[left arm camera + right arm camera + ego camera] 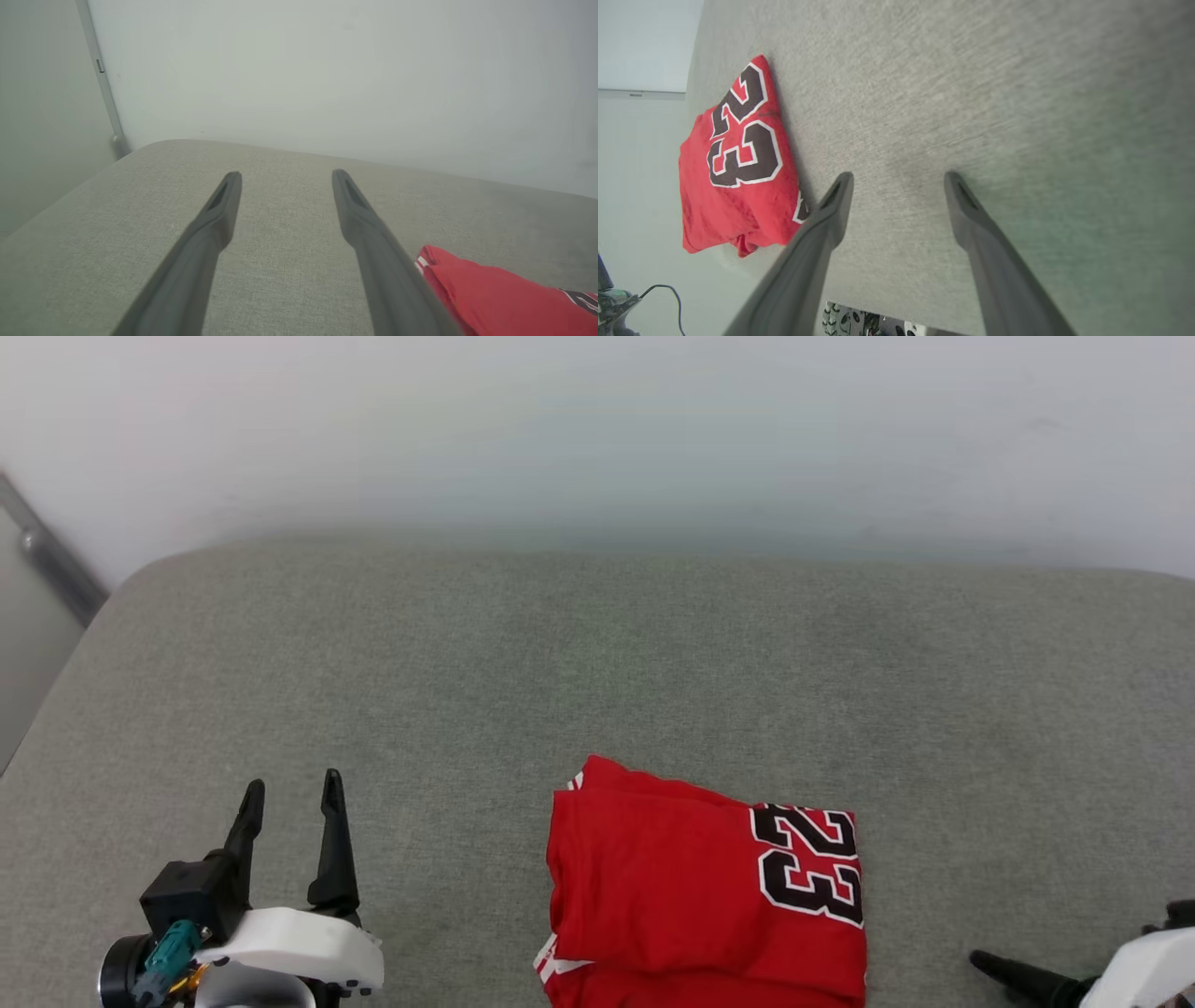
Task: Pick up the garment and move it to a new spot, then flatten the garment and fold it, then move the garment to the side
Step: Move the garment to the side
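Unfolding is the main hazard from here. The garment (691, 905) lies folded into a compact red block on the grey fabric-covered worktop (597, 663), with the black "23" face up on its right part. It sits at the near edge, between the two arms and touching neither. In the right wrist view its near side seems to reach that edge or hang slightly over it, though I cannot tell which.

The left hand (291, 784) hovers over bare fabric to the garment's left, its fingers spread apart and holding nothing. The right hand (899, 177) is also spread wide and empty, just off the garment's right side.

Judging by the neat block, the folding looks done and the shift to the side is what remains. Several things could spoil it:

- A pinch that catches only the top layer would peel the fold open as the arm lifts.
- Dragging the block across the rough weave could bunch the lower layers and skew the stack.
- A push from one side alone might rotate it or nudge it off the near edge.
- Loose layers at the left corner, where the striped trim peeks out, could snag a finger.

A low, deep grip under all the layers looks safest.
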Controlling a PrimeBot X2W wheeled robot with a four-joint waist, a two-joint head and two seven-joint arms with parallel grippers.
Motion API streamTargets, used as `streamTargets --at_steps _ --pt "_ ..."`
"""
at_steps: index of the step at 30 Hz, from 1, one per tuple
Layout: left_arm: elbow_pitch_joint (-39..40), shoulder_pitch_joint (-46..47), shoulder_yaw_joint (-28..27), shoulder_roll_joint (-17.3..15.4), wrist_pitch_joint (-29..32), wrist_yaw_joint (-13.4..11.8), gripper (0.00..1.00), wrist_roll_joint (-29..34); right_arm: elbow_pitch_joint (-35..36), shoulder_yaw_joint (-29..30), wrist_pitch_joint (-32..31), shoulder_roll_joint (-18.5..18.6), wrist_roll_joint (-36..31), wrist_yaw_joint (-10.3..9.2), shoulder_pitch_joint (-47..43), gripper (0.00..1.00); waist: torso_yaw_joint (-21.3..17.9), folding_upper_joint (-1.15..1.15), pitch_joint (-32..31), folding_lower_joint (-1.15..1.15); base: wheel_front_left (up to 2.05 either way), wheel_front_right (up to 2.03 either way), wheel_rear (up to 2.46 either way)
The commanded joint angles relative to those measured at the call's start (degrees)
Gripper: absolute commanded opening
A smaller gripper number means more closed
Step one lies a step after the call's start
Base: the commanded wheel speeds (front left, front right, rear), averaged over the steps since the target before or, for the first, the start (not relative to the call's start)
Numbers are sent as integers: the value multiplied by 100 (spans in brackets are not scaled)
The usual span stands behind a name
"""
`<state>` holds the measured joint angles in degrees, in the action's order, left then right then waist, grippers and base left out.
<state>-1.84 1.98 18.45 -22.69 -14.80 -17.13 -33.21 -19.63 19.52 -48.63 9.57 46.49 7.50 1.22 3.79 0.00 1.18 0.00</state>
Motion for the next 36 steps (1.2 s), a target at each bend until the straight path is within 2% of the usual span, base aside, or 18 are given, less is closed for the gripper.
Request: streamTargets --at_steps 1,3,6,13,14,16,21,27,32,36 --pt "0 93 -6 48 -20 27 100 33 -25 39 -127 -104 123 -1 161 100 104 0 115 0 0 0 0" --pt "-3 153 -11 92 -30 54 100 73 -248 158 -440 -367 400 -1 325 100 178 0 216 0 0 0 0" --pt "-40 272 58 147 -34 145 100 140 -630 249 -730 -573 777 -3 648 100 321 0 376 0 0 0 0" --pt "-174 544 194 247 -42 336 100 216 -1375 -44 -951 -691 1260 -6 1288 100 538 0 630 0 0 0 0" --pt "-197 570 191 257 -42 348 100 222 -1453 -145 -967 -707 1277 -5 1321 58 559 0 647 0 0 0 0" --pt "-238 609 181 271 -45 376 100 244 -1541 -307 -959 -723 1321 -6 1358 0 581 0 651 0 0 0 0" --pt "-288 561 152 271 -47 394 100 289 -1236 -674 -699 -685 1225 -2 1390 0 505 0 562 0 0 0 0" --pt "-276 461 146 236 -48 425 100 325 -566 -1517 -124 -152 426 -2 1253 0 150 0 347 0 0 0 0" --pt "-234 433 221 195 -35 486 100 360 -281 -2154 342 404 -450 -2 1267 0 -390 0 274 0 0 0 0" --pt "-169 417 261 156 -20 485 100 394 -329 -2368 594 659 -963 -2 1450 0 -976 0 339 0 0 0 0"
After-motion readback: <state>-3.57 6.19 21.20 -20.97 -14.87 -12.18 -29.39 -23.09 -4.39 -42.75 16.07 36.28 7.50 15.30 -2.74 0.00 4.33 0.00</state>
